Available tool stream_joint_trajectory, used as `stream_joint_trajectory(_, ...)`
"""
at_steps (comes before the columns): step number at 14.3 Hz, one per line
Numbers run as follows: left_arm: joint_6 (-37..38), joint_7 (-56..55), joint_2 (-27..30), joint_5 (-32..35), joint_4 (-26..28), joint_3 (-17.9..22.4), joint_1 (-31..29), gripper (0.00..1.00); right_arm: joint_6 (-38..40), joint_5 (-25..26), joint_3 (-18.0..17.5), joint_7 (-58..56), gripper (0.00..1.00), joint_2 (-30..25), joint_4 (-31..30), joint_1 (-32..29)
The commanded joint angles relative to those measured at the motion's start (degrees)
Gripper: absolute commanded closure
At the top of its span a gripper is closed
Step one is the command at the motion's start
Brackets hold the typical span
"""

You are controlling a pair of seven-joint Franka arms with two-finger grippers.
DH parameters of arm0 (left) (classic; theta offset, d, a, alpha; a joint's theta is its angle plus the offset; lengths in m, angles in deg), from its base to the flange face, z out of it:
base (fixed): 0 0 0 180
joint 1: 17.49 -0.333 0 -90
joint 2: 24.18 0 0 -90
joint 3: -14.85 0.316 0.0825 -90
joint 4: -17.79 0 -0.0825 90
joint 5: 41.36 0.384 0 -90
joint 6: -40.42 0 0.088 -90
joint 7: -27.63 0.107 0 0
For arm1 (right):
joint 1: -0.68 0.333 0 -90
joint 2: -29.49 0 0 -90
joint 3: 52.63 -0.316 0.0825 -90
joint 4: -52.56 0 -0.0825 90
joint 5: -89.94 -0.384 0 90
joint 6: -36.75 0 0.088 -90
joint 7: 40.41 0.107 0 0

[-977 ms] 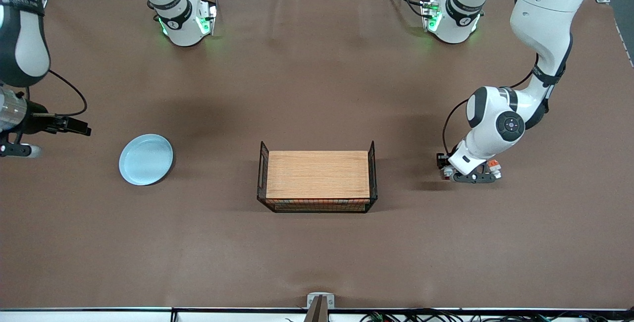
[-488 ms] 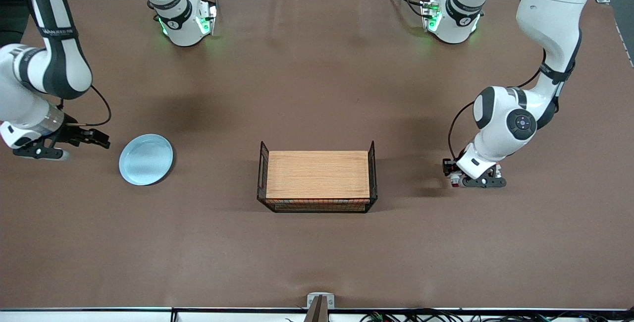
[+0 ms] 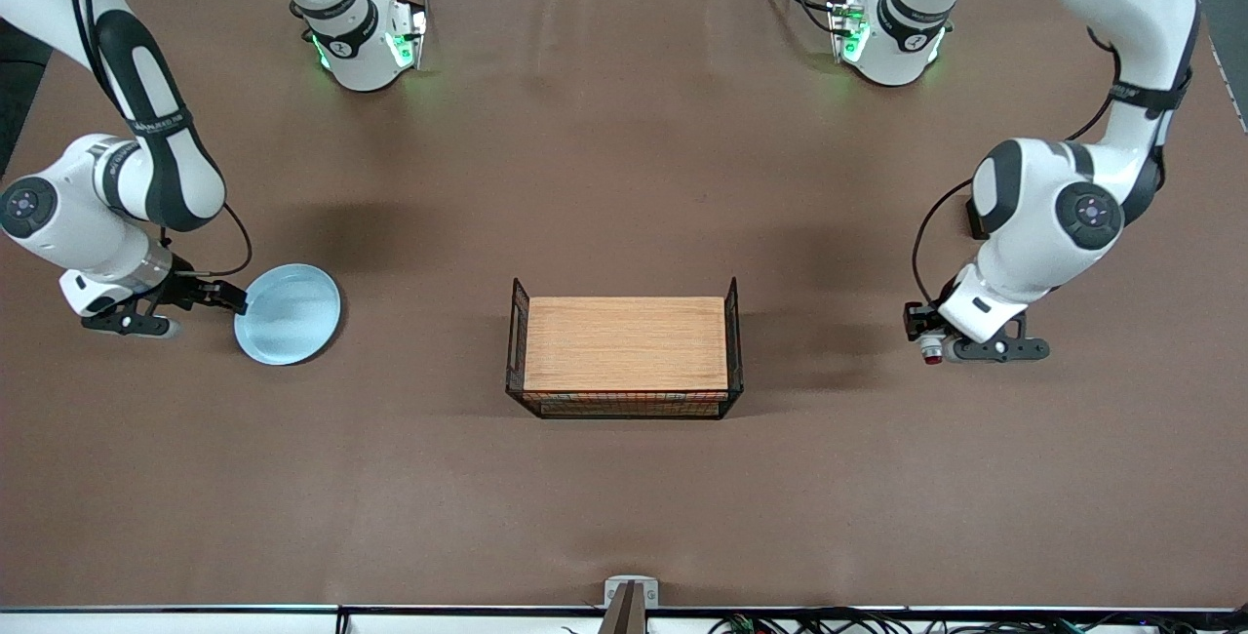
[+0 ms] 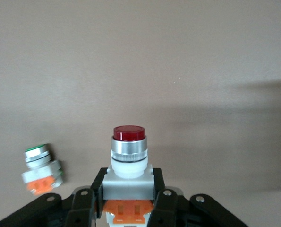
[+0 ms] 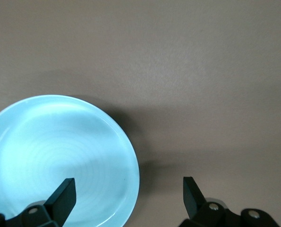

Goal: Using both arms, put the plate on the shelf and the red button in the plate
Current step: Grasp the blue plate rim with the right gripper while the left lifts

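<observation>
The pale blue plate (image 3: 289,313) lies on the table toward the right arm's end. My right gripper (image 3: 230,300) is open and low at the plate's rim. In the right wrist view the plate (image 5: 60,151) has its edge between the spread fingers of the gripper (image 5: 127,194), and nothing is held. My left gripper (image 3: 928,339) is raised over the table toward the left arm's end, shut on the red button (image 3: 932,354). In the left wrist view the gripper (image 4: 129,182) clamps the white body of the button (image 4: 129,151), and its red cap points away from the hand.
A black wire basket (image 3: 516,307) with a wooden board (image 3: 624,341) in it stands at the table's middle. A second push-button with a green cap (image 4: 41,169) lies on the table beside the held red button.
The right arm has swung in from the table's end and brought its open gripper to the plate's rim. The left gripper, with the red button, has moved away from the basket toward its end.
</observation>
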Motion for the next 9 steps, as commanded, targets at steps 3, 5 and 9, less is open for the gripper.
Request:
stream_joint_trajectory(3, 2.83, -4.82, 4.91, -0.17, -0.18, -0.33, 0.32, 0.67, -3.85, -3.07, -1.05, -4.95, 0.0, 3.57, 0.07, -3.21)
stream_joint_trajectory(5, 5.72, -6.4, 6.4, -0.17, -1.32, -0.85, 0.5, 0.67, -3.86, -4.66, -1.14, -5.22, 0.0, 4.19, 0.07, -3.04)
stream_joint_trajectory(9, 16.7, -7.38, 6.67, -0.17, -8.61, -1.12, 0.41, 0.67, -3.86, -6.85, -1.4, -5.22, 0.0, 5.16, -0.02, -3.04)
